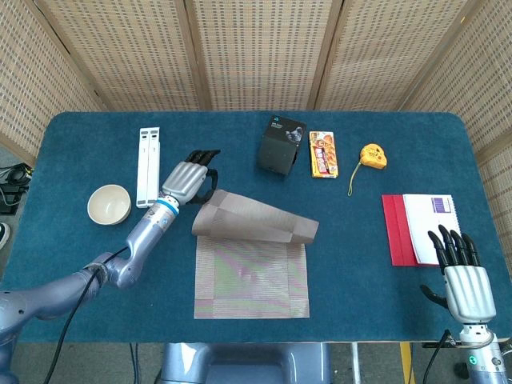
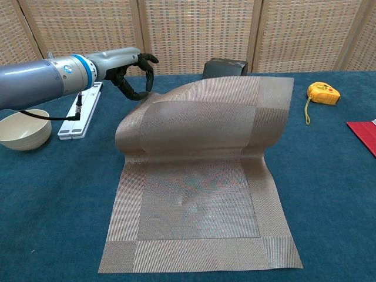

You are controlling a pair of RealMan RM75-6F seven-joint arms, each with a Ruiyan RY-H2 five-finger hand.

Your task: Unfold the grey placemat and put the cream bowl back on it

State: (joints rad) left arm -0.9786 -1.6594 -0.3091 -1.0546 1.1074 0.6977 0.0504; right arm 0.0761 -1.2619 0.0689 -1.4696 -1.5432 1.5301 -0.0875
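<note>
The left hand (image 1: 189,178) is raised above the far-left part of the grey placemat (image 2: 200,176), its fingers (image 2: 147,69) curled downward. They pinch the mat's lifted corner: in the chest view the hand (image 2: 130,70) sits just behind and to the left of the raised fold, with the fingertips at the mat's edge. From the hand outward, the placemat's upper layer arches up in a broad curve toward the hand's right, its free far edge standing off the tabletop (image 1: 80,264), while the lower layer lies flat on the blue surface nearer the robot. Just to the hand's left lies a white folded stand (image 1: 148,166), touching nothing. Beyond that, further left and a little nearer the robot, the cream bowl (image 1: 109,204) stands upright on the tabletop, well apart from the mat. To the hand's right, past the raised fold, sit a black box (image 1: 281,145), a red and yellow packet (image 1: 323,154) beside it, and a yellow tape measure (image 1: 372,156) further on. The right hand (image 1: 460,276) hovers at the near right corner, empty with its fingers extended and apart, just on the robot's side of a red folder (image 1: 396,229) with a white notebook (image 1: 432,227) lying on it.
</note>
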